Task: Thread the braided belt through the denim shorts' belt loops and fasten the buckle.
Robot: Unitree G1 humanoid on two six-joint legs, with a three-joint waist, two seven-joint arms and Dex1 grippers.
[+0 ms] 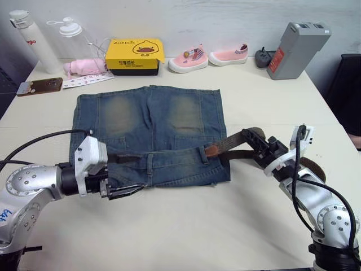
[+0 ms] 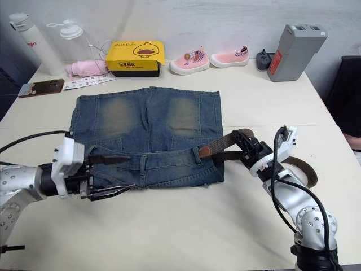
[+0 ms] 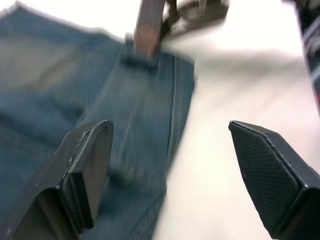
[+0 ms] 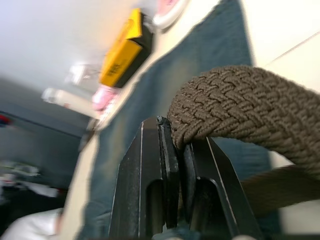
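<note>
1. Your belt (image 1: 234,141) has its brown tip through one loop (image 1: 203,151) at the right end of the shorts' (image 1: 149,132) waistband; the other loops and the buckling are left.
2. Your right gripper (image 1: 260,147) pinches the belt; the left gripper (image 1: 125,175) is spread over the waistband's left part.
3. The table (image 1: 186,226) in front is free for moving.

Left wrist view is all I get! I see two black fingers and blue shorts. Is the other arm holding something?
Observer: Yes. The right gripper is shut on the braided belt, just past the shorts' right edge.
Operator: Is the belt in the shorts yet?
Observer: Its tan end sits at one belt loop near the right end of the waistband.
Operator: Where's the rest of the belt?
Observer: It curves on the table behind the right arm.
Operator: What's far away on the table?
Observer: A yellow box and two pink shoes.
</note>
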